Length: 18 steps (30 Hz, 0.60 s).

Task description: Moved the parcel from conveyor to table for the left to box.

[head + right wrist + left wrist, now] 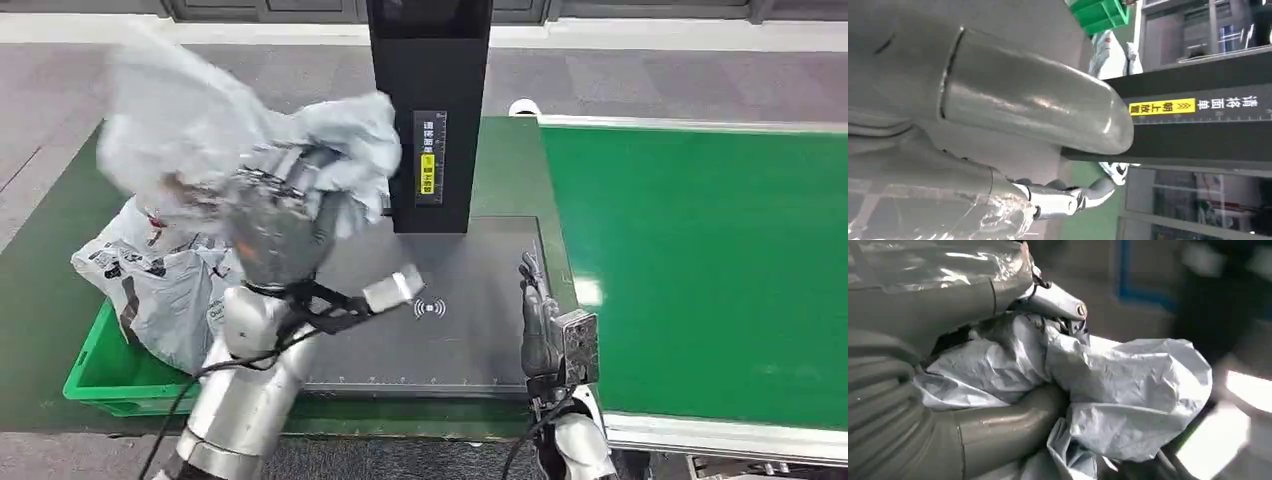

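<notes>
A: Largest item first?

B: One green conveyor belt [700, 270], on the robot's right side. Nothing rests on its visible stretch.

A: Next?

B: One dark grey table plate [450, 330], just beside the belt, with one black upright column [430, 110] standing at its far edge. The column carries one yellow label strip.

A: Containers?

B: One green box [100, 375], at the plate's left. It holds grey plastic-wrapped parcels [150, 280] with printed labels; their exact number cannot be told, since they overlap.

A: The task's parcel?

B: One crumpled grey parcel [230, 130], lifted in the air over the plate's left part and above the box, blurred at its upper end. The left wrist view shows its wrinkled film pressed between thumb and fingers.

A: Hands?

B: Two. The left hand [275, 235] is clamped on the parcel. The right hand [540, 320] is at the plate's right edge, next to the belt, fingers extended and apart, holding nothing.
</notes>
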Tool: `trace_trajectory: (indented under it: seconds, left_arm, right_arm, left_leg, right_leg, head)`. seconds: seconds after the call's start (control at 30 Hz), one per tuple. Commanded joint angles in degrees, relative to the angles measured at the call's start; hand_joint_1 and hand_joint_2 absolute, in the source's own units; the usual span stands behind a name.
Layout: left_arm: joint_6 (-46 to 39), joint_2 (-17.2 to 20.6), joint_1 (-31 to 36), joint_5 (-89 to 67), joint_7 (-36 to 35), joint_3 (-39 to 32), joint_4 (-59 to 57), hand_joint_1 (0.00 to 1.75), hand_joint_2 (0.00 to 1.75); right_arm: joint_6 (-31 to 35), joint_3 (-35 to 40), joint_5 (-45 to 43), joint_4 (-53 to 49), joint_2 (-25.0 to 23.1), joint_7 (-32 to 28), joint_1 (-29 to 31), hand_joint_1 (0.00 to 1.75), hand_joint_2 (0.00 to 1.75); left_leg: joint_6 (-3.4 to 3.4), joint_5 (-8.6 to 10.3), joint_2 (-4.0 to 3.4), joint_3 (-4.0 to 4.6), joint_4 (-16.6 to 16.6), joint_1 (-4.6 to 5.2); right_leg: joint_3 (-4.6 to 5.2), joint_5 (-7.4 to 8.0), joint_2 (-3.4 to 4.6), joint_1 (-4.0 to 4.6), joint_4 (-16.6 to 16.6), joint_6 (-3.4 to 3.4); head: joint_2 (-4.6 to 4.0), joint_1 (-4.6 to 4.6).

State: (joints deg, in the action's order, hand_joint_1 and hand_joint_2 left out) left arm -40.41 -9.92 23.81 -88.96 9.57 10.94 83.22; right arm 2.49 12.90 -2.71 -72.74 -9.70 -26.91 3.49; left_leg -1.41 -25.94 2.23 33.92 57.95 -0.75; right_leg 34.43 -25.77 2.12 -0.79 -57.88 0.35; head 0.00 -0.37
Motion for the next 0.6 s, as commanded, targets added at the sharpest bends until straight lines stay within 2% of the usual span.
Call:
trace_trajectory:
  seconds: [0.03, 0.07, 0.1, 0.13, 0.17, 0.2, 0.23, 0.27, 0.3, 0.33, 0.37, 0.4, 0.43, 0.47, 0.5, 0.53, 0.6]
  left_arm:
    - [0.41, 14.20, -3.06, -1.04, -5.50, -16.95, 5.28, 1.75, 1.75]
    - [0.41, 28.60, 9.22, -1.04, -19.90, -2.55, -9.12, 1.75, 1.75]
    - [0.41, 30.20, 14.05, -1.04, -41.50, 19.05, -16.95, 1.75, 1.75]
    - [0.41, 30.25, 13.98, -1.04, -49.57, 23.99, -16.89, 1.75, 1.75]
    - [0.41, 30.25, 13.98, -1.04, -49.57, 23.99, -16.89, 1.75, 1.75]
    - [0.41, 30.25, 13.98, -1.04, -49.57, 23.99, -16.89, 1.75, 1.75]
    - [0.41, 29.42, 13.77, -1.04, -49.57, 23.06, -19.85, 1.75, 1.75]
    - [4.56, 27.83, 14.78, -1.04, -49.57, 22.16, -27.58, 1.75, 1.75]
    - [4.89, 22.57, 12.98, -1.04, -49.57, 20.43, -33.80, 1.75, 1.75]
    - [5.94, 19.29, 13.69, -1.04, -48.01, 16.99, -41.35, 1.54, 1.75]
    - [9.00, 18.21, 14.64, -1.04, -46.27, 14.68, -46.43, 0.00, 1.75]
    - [11.90, 17.00, 15.33, -0.80, -44.61, 12.20, -50.77, 0.00, 1.75]
    - [17.64, 14.83, 15.85, 2.42, -36.65, 5.33, -55.54, 0.00, 1.75]
    - [18.55, 14.33, 15.93, 1.15, -35.99, 3.77, -57.47, 0.00, 1.75]
    - [15.38, 13.57, 14.92, 3.44, -32.73, 0.49, -57.09, 0.00, 1.75]
    - [14.74, 13.38, 14.75, 3.34, -32.62, -0.01, -57.31, 0.00, 1.75]
    - [8.67, 12.18, 14.21, 5.00, -29.29, -4.64, -55.64, 0.00, 1.75]
  right_arm:
    - [0.59, 2.71, -0.67, 4.93, 1.04, 0.33, 2.86, 0.00, 0.00]
    - [0.72, 2.47, -0.59, 4.02, 1.00, 0.50, 2.25, 0.00, 0.00]
    - [0.76, 2.38, -0.43, 3.32, 1.01, 0.73, 1.79, 0.00, 0.00]
    - [0.74, 2.28, -0.43, 3.10, 1.08, 0.74, 1.62, 0.00, 0.00]
    - [0.74, 2.28, -0.43, 3.10, 1.08, 0.74, 1.62, 0.00, 0.00]
    - [0.74, 2.28, -0.43, 3.10, 1.08, 0.74, 1.62, 0.00, 0.00]
    - [0.69, 2.44, -0.12, 3.08, 1.20, 1.14, 1.57, 0.00, 0.00]
    - [0.41, 2.42, 0.27, 2.97, 1.15, 1.50, 1.47, 0.00, 0.00]
    - [0.14, 2.21, 0.59, 2.88, 1.09, 1.70, 1.19, 0.00, 0.00]
    - [-0.53, 2.13, 1.18, 2.62, 1.13, 1.95, 0.86, 0.00, 0.00]
    - [-1.26, 1.80, 1.66, 2.59, 0.88, 2.10, 0.54, 0.00, 0.00]
    - [-1.92, 1.76, 2.26, 2.77, 0.81, 2.20, 0.49, 0.00, 0.00]
    - [-3.21, 1.19, 3.43, 3.41, 0.50, 2.20, 0.40, 0.00, 0.00]
    - [-3.69, 0.94, 3.91, 3.69, 0.34, 2.08, 0.37, 0.00, 0.00]
    - [-3.83, 0.47, 4.11, 3.52, 0.29, 2.01, 0.02, 0.00, 0.00]
    - [-4.03, 0.47, 4.27, 3.10, 0.42, 2.11, -0.25, 0.00, 0.00]
    - [-4.40, -0.27, 4.59, 1.27, 0.60, 3.09, -1.19, 0.00, 0.00]
  left_leg:
    - [-0.01, -0.02, -0.51, -0.22, -0.15, 0.02]
    - [-0.02, 0.01, -0.62, -0.30, -0.22, 0.00]
    - [-0.01, 0.03, -0.57, -0.36, -0.30, 0.02]
    - [-0.08, 0.15, -0.57, -0.44, -0.43, 0.00]
    - [-0.07, 0.24, 0.70, 0.04, -0.11, -0.13]
    - [-0.04, 0.30, 0.87, 0.10, -0.09, -0.17]
    - [-0.17, 0.28, 0.45, -0.03, -0.08, -0.16]
    - [-0.28, 0.43, 0.33, -0.10, -0.24, -0.18]
    - [-0.27, 0.45, 0.00, -0.12, -0.29, -0.18]
    - [-0.26, 0.29, -0.09, -0.23, -0.23, -0.08]
    - [-0.20, 0.37, 0.17, -0.35, -0.39, -0.09]
    - [-0.12, 0.44, 0.21, -0.29, -0.43, -0.15]
    - [-0.15, 0.36, 0.14, -0.27, -0.28, -0.03]
    - [-0.17, 0.33, -0.10, -0.24, -0.23, -0.12]
    - [-0.16, 0.32, -0.29, -0.25, -0.25, -0.12]
    - [-0.22, 0.28, -0.33, -0.17, -0.17, -0.06]
    - [-0.19, 0.30, -0.33, -0.16, -0.22, -0.02]
  right_leg:
    - [-0.03, 0.07, 0.25, 0.02, 0.07, -0.08]
    - [-0.07, 0.09, 0.23, 0.05, 0.14, -0.11]
    - [-0.15, 0.08, 0.16, 0.05, 0.18, -0.11]
    - [-0.19, 0.13, 0.10, 0.10, 0.22, -0.20]
    - [-0.22, -0.09, -0.94, 0.19, 0.00, -0.12]
    - [-0.22, -0.10, -1.24, 0.23, 0.04, -0.11]
    - [0.09, -0.01, -0.71, 0.21, 0.01, -0.21]
    - [0.08, 0.13, -0.64, 0.24, 0.14, -0.30]
    - [0.11, 0.25, -0.45, 0.25, 0.17, -0.38]
    - [0.00, 0.21, -0.12, 0.12, 0.10, -0.30]
    - [-0.25, 0.19, -0.48, 0.17, 0.28, -0.28]
    - [-0.37, 0.22, -0.58, 0.23, 0.34, -0.27]
    - [-0.20, 0.17, -0.35, 0.03, 0.09, -0.28]
    - [-0.11, 0.24, -0.16, 0.04, 0.12, -0.30]
    - [-0.07, 0.30, -0.02, 0.09, 0.18, -0.31]
    - [0.06, 0.31, 0.18, 0.08, 0.08, -0.25]
    - [0.06, 0.31, 0.10, 0.07, 0.12, -0.25]
  head:
    - [0.00, -0.04]
    - [0.00, -0.04]
    - [0.00, -0.02]
    - [0.00, 0.00]
    - [0.00, 0.00]
    - [0.00, 0.02]
    - [0.00, 0.02]
    - [0.00, -0.09]
    - [0.00, -0.11]
    - [0.00, 0.00]
    - [0.00, 0.02]
    - [0.00, -0.02]
    - [0.00, 0.00]
    - [0.00, -0.02]
    - [0.00, -0.02]
    - [0.00, 0.00]
    - [0.00, -0.02]
